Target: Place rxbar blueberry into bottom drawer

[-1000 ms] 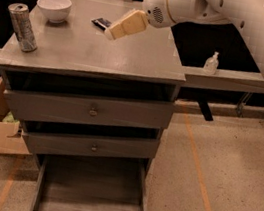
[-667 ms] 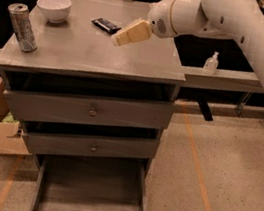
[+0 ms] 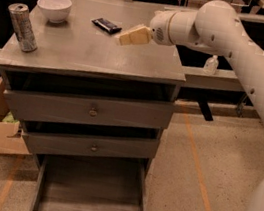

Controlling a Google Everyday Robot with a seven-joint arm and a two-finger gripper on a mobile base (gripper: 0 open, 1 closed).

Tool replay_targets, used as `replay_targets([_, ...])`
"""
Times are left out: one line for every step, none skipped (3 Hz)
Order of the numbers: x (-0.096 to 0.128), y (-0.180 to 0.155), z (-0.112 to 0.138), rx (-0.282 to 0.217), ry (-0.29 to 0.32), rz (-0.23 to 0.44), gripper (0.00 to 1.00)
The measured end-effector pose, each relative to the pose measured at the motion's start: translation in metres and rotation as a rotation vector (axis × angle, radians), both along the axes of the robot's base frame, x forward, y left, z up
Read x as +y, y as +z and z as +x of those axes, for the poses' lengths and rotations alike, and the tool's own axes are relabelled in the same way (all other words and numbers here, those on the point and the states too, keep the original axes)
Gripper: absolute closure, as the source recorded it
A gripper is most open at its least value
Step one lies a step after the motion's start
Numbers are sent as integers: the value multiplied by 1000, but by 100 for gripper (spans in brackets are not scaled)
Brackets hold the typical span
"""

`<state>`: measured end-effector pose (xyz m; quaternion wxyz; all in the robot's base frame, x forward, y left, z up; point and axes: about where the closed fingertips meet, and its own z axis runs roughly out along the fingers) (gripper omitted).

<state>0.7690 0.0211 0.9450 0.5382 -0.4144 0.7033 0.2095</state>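
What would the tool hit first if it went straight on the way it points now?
Probably the cabinet top, just beside the rxbar blueberry. The tool hovers right of the bar, angled left and downward; depth is unclear, so it may clip the bar.

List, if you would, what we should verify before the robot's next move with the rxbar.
1. Rxbar blueberry in plain view, lying flat on the cabinet top: ok.
2. Gripper close beside the bar, over the cabinet top: ok.
3. Bar held by the gripper: not ok; it lies on the top, not in the gripper.
4. Gripper opened for a grasp: cannot tell.
5. Bottom drawer pulled open to receive the bar: ok.
6. Bowl and can stand apart from the bar: ok.
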Motion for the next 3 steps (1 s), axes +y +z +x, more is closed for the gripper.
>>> replay_targets([2,-20,25,35,-19,22,0])
replay_targets([7,-33,52,59,-19,8,0])
replay_targets([12,-38,83,67,-32,-16,0])
